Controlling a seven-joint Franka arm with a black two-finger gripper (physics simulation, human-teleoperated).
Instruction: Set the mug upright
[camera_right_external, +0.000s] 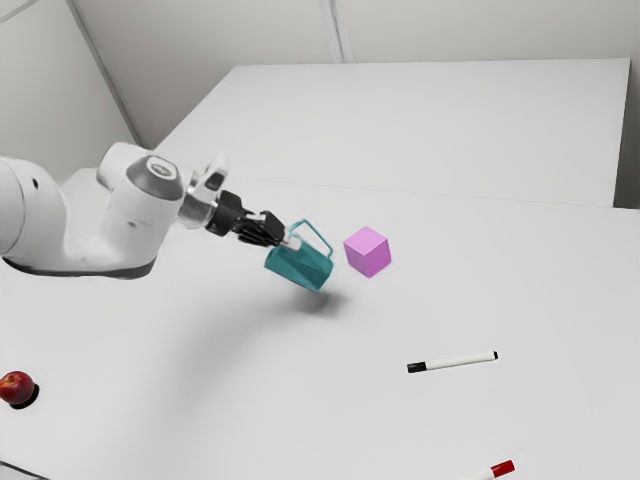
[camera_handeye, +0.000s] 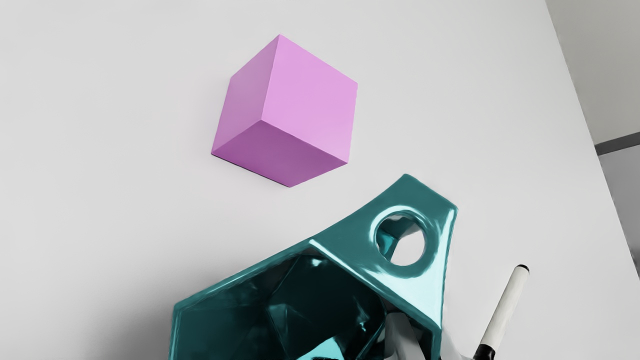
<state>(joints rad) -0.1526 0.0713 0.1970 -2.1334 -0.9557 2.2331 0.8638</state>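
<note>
White table (camera_right_external: 420, 130), pale plain walls behind: mug in the claw, tilted, not upright.

Black two-finger gripper (camera_right_external: 275, 238) is closed on the wall of the glossy teal faceted mug (camera_right_external: 299, 265), one finger inside the mouth, one outside, by the handle (camera_handeye: 437, 245). Mouth faces back toward the hand, base points down and to the exterior view's right. Shadow sits apart below, so I read it as off the table.

To finish: pitch the hand steeper, fingertips toward the table, so the base swings under the mouth. Do it slowly; one-wall pinch, mug could pivot or slip. Lower until the base sits flat, then open and back out along the wall so the inner finger doesn't drag the rim.

Nearest obstacle: pink-violet matte cube (camera_right_external: 368, 252), near the mug, apart, on the exterior view's right. Swing the base clear of it, and mind the handle.

Farther out: white marker with black cap (camera_right_external: 452, 362), lying flat, not in the way. Well apart: white marker with red cap (camera_right_external: 492, 471), partly out of frame, and shiny red apple (camera_right_external: 16, 388) at the exterior view's left edge. Ignore both.
</note>
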